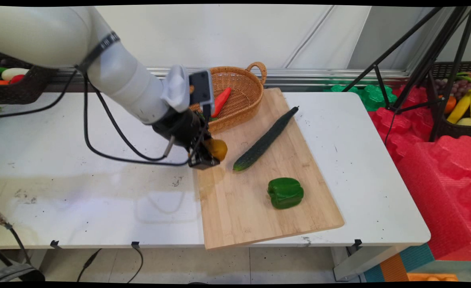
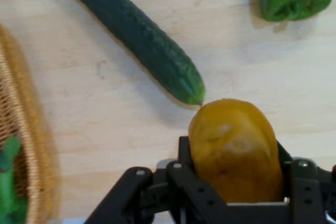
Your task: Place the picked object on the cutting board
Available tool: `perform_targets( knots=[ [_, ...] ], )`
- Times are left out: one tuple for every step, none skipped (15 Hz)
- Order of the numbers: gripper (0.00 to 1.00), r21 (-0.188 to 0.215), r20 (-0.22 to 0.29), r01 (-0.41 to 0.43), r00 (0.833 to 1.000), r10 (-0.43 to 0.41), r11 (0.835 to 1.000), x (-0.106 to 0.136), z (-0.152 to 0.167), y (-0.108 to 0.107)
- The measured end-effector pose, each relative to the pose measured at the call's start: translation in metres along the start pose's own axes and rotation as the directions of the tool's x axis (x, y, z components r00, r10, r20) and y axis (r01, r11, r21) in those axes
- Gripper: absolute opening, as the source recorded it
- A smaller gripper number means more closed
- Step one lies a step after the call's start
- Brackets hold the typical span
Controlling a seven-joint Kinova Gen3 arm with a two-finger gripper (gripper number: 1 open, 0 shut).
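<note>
Two black fingers of the gripper (image 1: 208, 157) were clenched on a yellow-orange rounded fruit (image 2: 233, 148), held above the bamboo cutting board (image 1: 243, 208). Just beside it lay a long dark-green cucumber (image 2: 136, 32); a green bell pepper (image 1: 285, 193) sat farther off, a wicker basket (image 1: 241, 90) behind.
</note>
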Motion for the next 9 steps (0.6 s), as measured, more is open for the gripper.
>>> perform_targets(
  knots=[
    [0.0,-0.013,0.006,-0.014,1.0,0.014,1.0,-0.001,0.009,0.005],
    [0.0,-0.025,0.008,-0.028,1.0,0.028,0.999,-0.002,0.017,0.008],
    [0.0,-0.034,0.009,-0.036,0.999,0.037,0.999,-0.002,0.022,0.011],
    [0.0,-0.045,0.008,-0.051,0.999,0.051,0.998,-0.003,0.03,0.014],
    [0.0,-0.056,0.007,-0.067,0.998,0.068,0.996,-0.003,0.039,0.018],
    [0.0,-0.065,0.006,-0.082,0.997,0.083,0.995,-0.004,0.049,0.021],
    [0.0,-0.07,0.005,-0.096,0.995,0.096,0.993,-0.004,0.056,0.024],
    [0.0,-0.074,0.004,-0.104,0.994,0.105,0.992,-0.004,0.061,0.025],
    [0.0,-0.079,0.001,-0.118,0.993,0.118,0.99,-0.005,0.068,0.027]
  ],
)
